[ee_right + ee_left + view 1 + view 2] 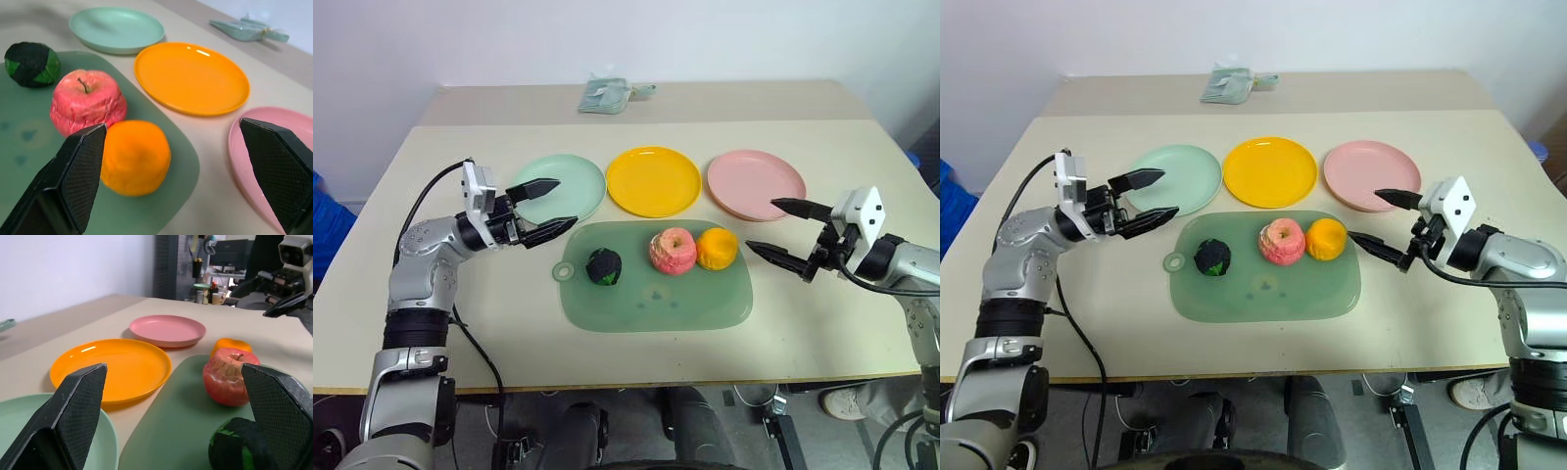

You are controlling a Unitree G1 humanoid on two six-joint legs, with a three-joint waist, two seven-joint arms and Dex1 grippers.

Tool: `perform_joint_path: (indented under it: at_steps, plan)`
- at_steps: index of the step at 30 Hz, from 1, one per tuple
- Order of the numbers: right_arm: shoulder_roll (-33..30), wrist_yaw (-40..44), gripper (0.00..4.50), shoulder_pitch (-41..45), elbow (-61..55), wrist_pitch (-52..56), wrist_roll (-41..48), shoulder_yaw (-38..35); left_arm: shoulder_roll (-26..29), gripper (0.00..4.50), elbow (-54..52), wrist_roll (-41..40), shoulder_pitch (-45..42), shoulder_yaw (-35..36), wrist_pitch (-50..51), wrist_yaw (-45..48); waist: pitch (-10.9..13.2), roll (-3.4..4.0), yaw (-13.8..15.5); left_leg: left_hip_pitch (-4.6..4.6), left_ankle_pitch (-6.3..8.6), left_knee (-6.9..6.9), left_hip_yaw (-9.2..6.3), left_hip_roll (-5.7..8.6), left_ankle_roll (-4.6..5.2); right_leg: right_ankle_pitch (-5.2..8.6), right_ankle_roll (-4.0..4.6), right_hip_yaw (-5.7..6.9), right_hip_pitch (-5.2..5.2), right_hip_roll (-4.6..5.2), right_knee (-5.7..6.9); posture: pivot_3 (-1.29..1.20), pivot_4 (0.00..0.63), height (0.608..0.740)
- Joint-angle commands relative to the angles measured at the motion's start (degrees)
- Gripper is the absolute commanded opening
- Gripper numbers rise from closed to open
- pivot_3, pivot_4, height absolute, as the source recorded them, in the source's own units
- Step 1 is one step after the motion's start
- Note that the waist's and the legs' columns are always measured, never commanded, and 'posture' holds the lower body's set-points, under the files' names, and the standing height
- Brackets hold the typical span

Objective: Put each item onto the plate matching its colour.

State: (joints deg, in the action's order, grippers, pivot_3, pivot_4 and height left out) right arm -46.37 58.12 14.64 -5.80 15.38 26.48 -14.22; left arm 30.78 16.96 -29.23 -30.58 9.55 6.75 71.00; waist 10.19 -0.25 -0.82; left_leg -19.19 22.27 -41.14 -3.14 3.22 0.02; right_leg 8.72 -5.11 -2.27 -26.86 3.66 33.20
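All three items are seen on the green mat (656, 294), none yet on a plate. The dark green ball (604, 266) lies just ahead of the left gripper (548, 209) and a little below its fingertips, nearer to that gripper than to the other. The orange fruit (717, 248) lies just ahead of the right gripper (781, 229), close to its lower finger, with the pink-red apple (673, 252) touching it on the far side from those fingers. All three are roundish, so no long axis has to be matched by the jaws.

Both grippers are held released, jaws spread wide, and nothing is grasped by either. The mint green plate (570, 176) is found beside and partly under the left fingers; the pink plate (744, 186) is found just beside the upper right finger; the yellow plate (654, 181) is set between the two, well apart from either gripper.

It is judged that the ball is best taken by the left arm and the orange fruit by the right. The apple, which is pressed against the orange fruit, is likely to be disturbed if the right fingers are closed carelessly.
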Motion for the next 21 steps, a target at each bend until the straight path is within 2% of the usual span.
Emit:
perform_joint_path:
  at_steps: [1,7,14,17,21]
  plan:
    - [-0.26,0.31,4.42,2.96,0.22,-0.85,-0.2,0.59,-0.33,4.5,-3.43,-0.81,1.55,1.38,-1.2,-1.52,0.0,0.0,0.14,0.0,0.0,0.0,-0.01,0.0,0.0,0.0,0.0,0.0,0.0,0.0,0.0,0.0,0.15,0.74]
    - [-0.21,0.57,4.42,6.17,0.79,-0.16,-0.81,2.7,-0.05,4.5,-5.98,-2.15,3.52,2.22,-0.1,-2.64,0.0,0.0,0.36,-0.05,0.0,-0.01,-0.05,0.01,0.0,0.0,0.0,0.02,0.0,0.02,-0.01,0.0,0.15,0.74]
    - [0.51,1.28,4.42,6.04,-2.04,1.82,0.64,4.43,1.36,4.5,-7.72,-4.49,2.47,1.68,3.89,-0.65,0.0,0.0,0.17,-0.04,0.0,-0.01,-0.05,0.01,0.0,0.0,0.0,0.02,0.0,0.01,0.0,0.0,0.15,0.74]
    - [2.4,-0.25,4.42,7.54,-6.6,5.55,1.93,7.68,3.11,4.5,-6.58,-5.36,2.81,3.43,3.94,0.89,0.0,0.0,-0.05,-0.04,0.0,0.0,-0.05,0.0,0.0,0.0,0.0,0.02,0.0,0.01,0.0,0.0,0.15,0.74]
    - [3.54,-0.11,4.42,10.07,-8.31,8.2,3.62,8.81,5.31,4.5,-11.98,-6.3,6.78,1.53,6.49,3.62,0.0,0.02,-0.06,-0.02,0.0,0.04,-0.05,-0.03,0.0,0.0,0.0,0.02,-0.03,-0.02,0.0,0.0,0.15,0.74]
